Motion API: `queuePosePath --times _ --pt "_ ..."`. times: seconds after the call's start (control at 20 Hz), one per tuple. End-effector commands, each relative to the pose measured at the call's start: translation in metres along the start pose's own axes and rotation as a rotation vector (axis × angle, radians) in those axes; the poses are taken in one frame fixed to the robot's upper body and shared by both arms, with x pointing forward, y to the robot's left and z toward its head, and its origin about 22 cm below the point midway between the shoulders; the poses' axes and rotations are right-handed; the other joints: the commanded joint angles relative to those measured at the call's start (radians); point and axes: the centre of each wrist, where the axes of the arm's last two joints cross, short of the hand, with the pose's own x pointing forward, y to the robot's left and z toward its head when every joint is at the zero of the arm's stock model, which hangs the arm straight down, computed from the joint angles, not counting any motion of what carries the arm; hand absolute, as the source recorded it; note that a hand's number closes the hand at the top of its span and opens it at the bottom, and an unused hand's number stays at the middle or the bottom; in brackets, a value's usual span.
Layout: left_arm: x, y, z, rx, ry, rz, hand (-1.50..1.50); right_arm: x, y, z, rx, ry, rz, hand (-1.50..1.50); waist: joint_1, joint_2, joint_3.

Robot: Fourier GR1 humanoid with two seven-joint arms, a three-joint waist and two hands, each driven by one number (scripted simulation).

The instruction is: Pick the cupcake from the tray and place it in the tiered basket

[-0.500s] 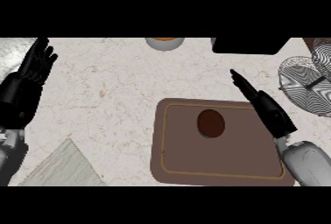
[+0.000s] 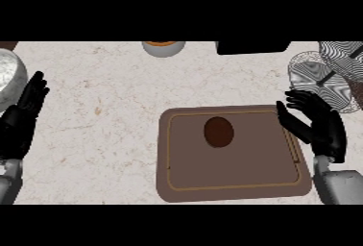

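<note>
On the brown tray [image 2: 234,185], the cupcake [image 2: 218,131] is sitting untouched while the right hand [image 2: 318,126] is hovering open at the tray's right edge.

From above, the cupcake is showing as a dark oval, its long axis running toward and away from the robot, a little above the tray's middle; I cannot tell top from base at this angle. It is probably light, soft and easily crushed, so taking it by the sides, low down, looks wisest. The right hand's fingers are spreading relaxed and holding nothing. The left hand [image 2: 22,117] is resting open at the view's left edge. The tiered basket [image 2: 333,72] is standing beyond the right hand, at upper right.
</note>
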Motion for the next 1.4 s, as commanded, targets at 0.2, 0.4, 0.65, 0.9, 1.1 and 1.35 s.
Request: queuePosePath --times 0.2,0.4,0.65,0.9,1.1,1.35 --pt "-0.037 -0.024 0.021 -0.003 0.070 -0.040 0.00 -0.010 0.001 0.064 -0.445 0.120 -0.001 -1.50 0.020 -0.004 -0.003" --pt "-0.022 -0.029 0.013 -0.011 0.060 -0.041 0.00 0.012 -0.007 0.085 -0.262 0.186 0.196 -1.50 0.041 0.000 -0.004" --pt "-0.028 -0.021 0.011 -0.029 0.047 -0.047 0.00 0.036 -0.009 0.091 -0.018 0.329 0.449 -1.50 0.063 0.005 -0.008" --pt "-0.021 -0.040 0.008 -0.069 0.042 -0.034 0.00 0.106 0.002 0.067 0.000 0.416 0.555 -1.50 0.091 0.009 -0.004" --pt "-0.018 -0.027 -0.005 -0.045 0.041 -0.038 0.00 0.139 0.012 0.061 -0.001 0.480 0.558 -1.50 0.081 0.007 -0.002" --pt "-0.018 -0.048 0.004 -0.069 0.030 -0.042 0.00 0.121 0.047 0.037 0.070 0.602 0.552 -1.50 0.098 0.008 -0.001"
